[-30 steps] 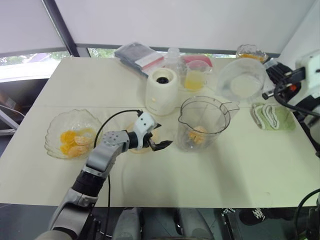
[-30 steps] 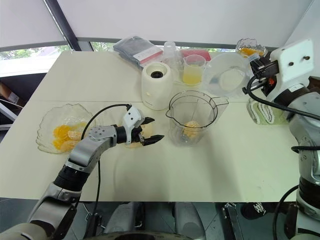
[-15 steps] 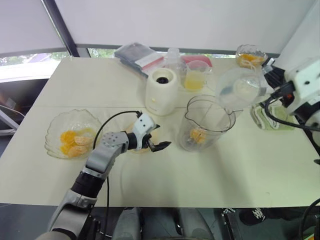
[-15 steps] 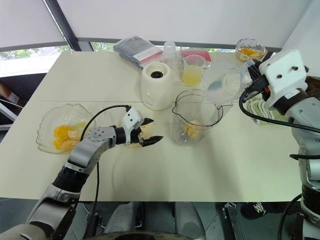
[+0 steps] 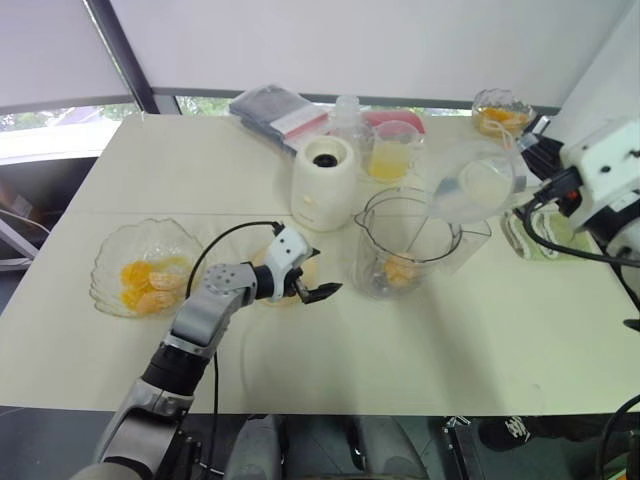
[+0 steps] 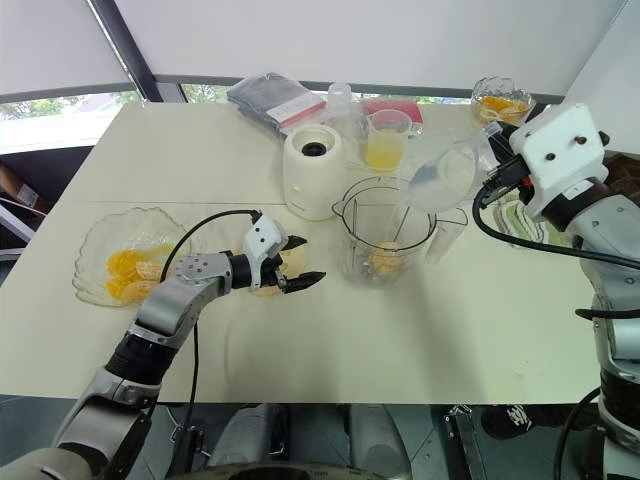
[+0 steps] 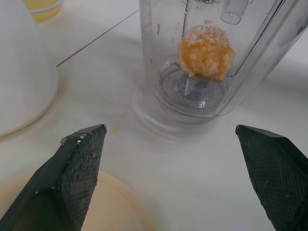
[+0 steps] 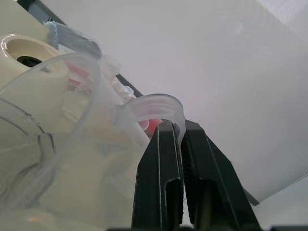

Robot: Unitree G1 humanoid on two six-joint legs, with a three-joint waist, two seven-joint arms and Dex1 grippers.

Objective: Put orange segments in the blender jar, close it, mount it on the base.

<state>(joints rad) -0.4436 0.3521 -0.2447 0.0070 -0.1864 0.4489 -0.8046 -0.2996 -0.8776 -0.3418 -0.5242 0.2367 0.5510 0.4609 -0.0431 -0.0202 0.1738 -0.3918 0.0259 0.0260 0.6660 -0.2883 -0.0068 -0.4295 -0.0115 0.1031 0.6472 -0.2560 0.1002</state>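
Note:
The clear blender jar [image 5: 385, 250] stands mid-table with a whole peeled orange at its bottom. My right gripper [image 8: 180, 126] is shut on the handle of a clear plastic jug, which hangs tilted above the jar's right rim. The white blender base [image 5: 323, 185] stands just behind and left of the jar. My left gripper [image 5: 308, 283] is open and holds nothing, low over a small cream dish [image 5: 280, 296] left of the jar. A glass bowl [image 5: 110, 265] of orange segments sits at the left.
Behind the jar stand a cup of yellow juice [image 5: 388, 155] and a clear bottle [image 5: 346, 110]. A grey packet [image 5: 278, 110] lies at the back. A small glass bowl with orange [image 5: 500, 104] and a green cloth [image 5: 545, 238] are at the right.
My right gripper has carried the jug leftward from the back right to a tilt over the jar's rim. The left arm has stayed nearly still.

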